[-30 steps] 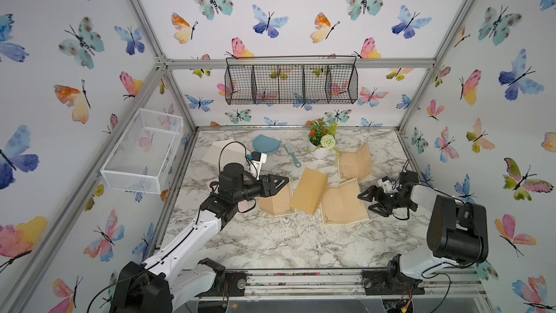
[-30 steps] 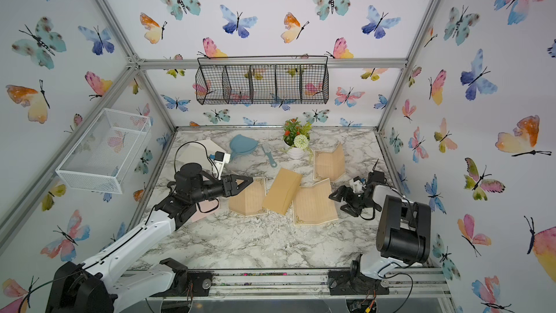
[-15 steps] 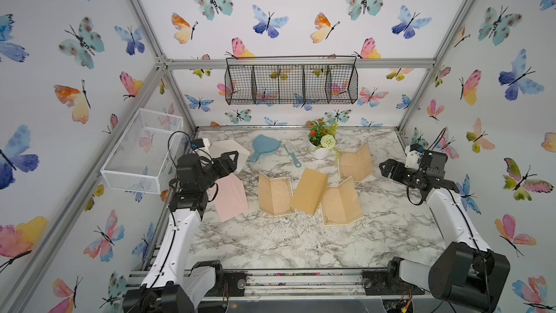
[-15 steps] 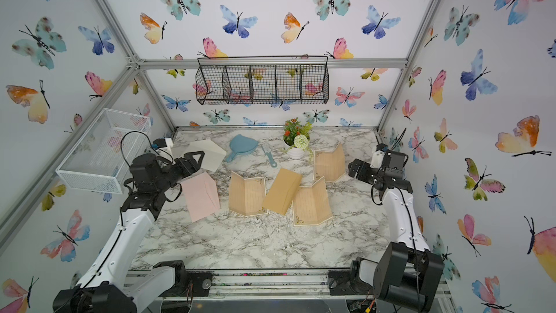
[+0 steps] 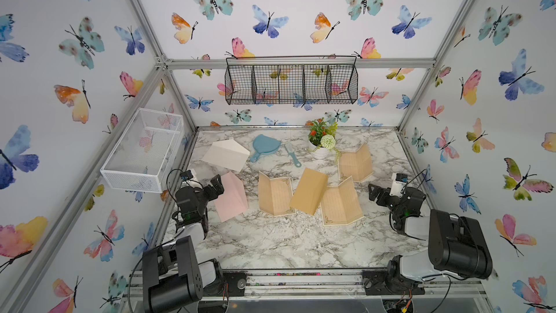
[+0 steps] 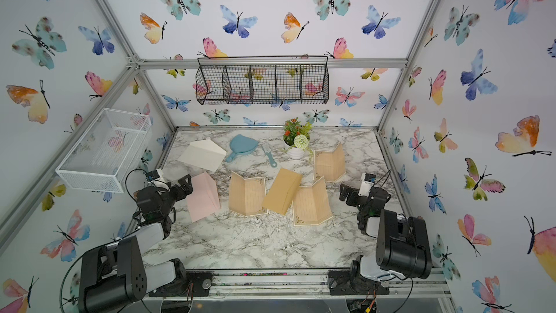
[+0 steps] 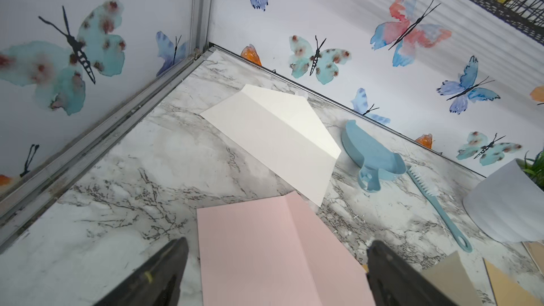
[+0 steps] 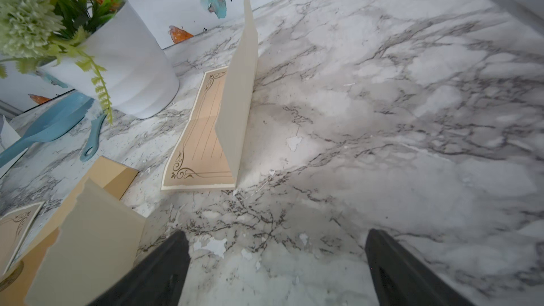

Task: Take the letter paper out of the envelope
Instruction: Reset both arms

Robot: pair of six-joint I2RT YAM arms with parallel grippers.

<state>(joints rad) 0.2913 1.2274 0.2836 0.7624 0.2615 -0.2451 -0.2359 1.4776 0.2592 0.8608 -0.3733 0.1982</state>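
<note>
Plainly, the left-side letter paper [image 5: 275, 192] and the right-side letter paper [image 5: 341, 203] stand half-folded on the marble tabletop [image 5: 270, 245], each overlapped at one edge by the brown envelope [image 5: 308, 191] between them. The back letter paper [image 5: 355, 162] sits farther back from the brown envelope on its right-arm side, with one panel standing up. The pink envelope [image 5: 231, 195] lies flat to the left of the left-side sheet, and the left gripper [image 5: 215, 188] has its fingers spread wide at the envelope's edge, grasping nothing. The right gripper [image 5: 376, 195] hangs past the right-side sheet, fingers likewise released over bare marble. A white envelope [image 5: 225, 155], blue dustpan [image 5: 264, 146], brush [image 5: 293, 155] and flowerpot [image 5: 320, 152] lie behind the brown envelope.
</note>
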